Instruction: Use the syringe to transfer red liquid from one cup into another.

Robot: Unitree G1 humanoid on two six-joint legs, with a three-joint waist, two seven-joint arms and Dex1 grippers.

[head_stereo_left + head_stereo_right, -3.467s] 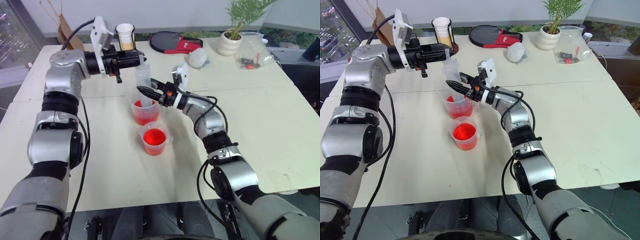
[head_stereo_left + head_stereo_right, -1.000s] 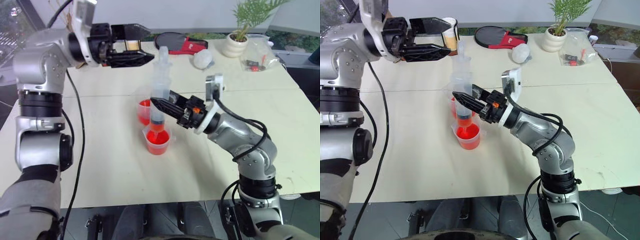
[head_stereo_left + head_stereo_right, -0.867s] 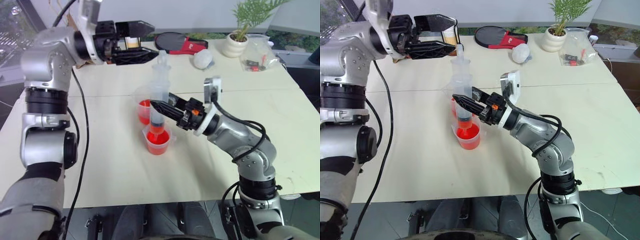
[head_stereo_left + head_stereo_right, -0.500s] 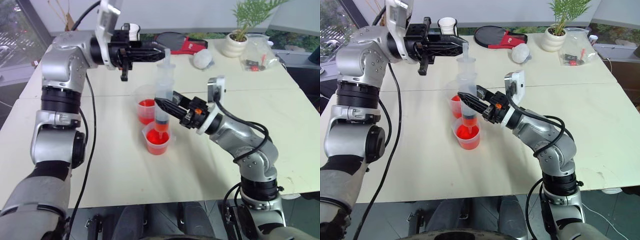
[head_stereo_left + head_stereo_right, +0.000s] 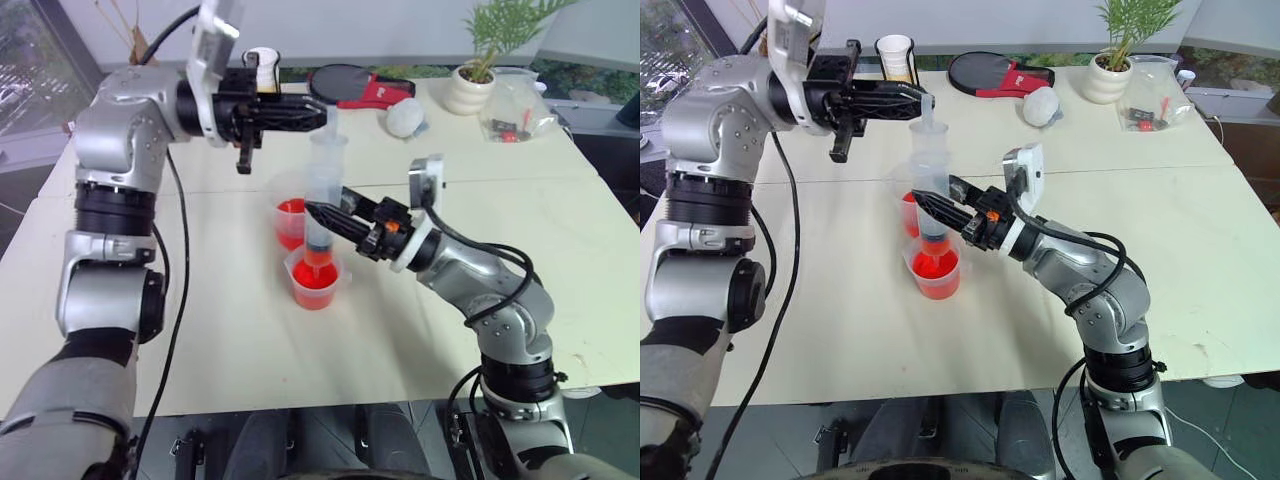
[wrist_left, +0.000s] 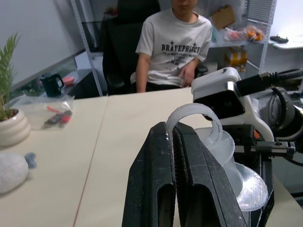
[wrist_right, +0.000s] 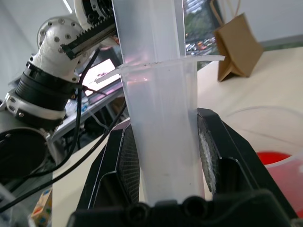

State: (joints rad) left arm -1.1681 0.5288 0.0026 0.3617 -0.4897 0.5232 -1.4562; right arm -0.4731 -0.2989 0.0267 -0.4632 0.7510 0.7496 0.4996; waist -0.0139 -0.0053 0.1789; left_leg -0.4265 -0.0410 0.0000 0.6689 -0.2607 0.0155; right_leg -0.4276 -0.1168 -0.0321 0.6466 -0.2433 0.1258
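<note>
The clear syringe (image 5: pixel 322 195) stands upright, its orange-red tip just above the shorter cup (image 5: pixel 315 290), which holds red liquid (image 5: pixel 314 278). My right gripper (image 5: pixel 318 215) is shut on the barrel, which sits between its pads (image 7: pixel 207 156). My left gripper (image 5: pixel 318 118) points level across the table. Its fingers (image 6: pixel 156 179) are shut on the thin rim of the plunger's top (image 6: pixel 191 111). The taller cup (image 5: pixel 288 215), also with red liquid, stands just behind the syringe.
At the table's far side lie a table tennis bat (image 5: pixel 350 85), a white lump (image 5: pixel 402 117), a potted plant (image 5: pixel 462 85) and a plastic bag (image 5: pixel 510 115). A cup holder (image 5: pixel 262 70) stands behind my left gripper. A person (image 6: pixel 175 42) sits across the table.
My left gripper has gone from open to shut and shifted right and down to the plunger's top. The syringe, earlier in the taller cup, is now held over the shorter cup.
</note>
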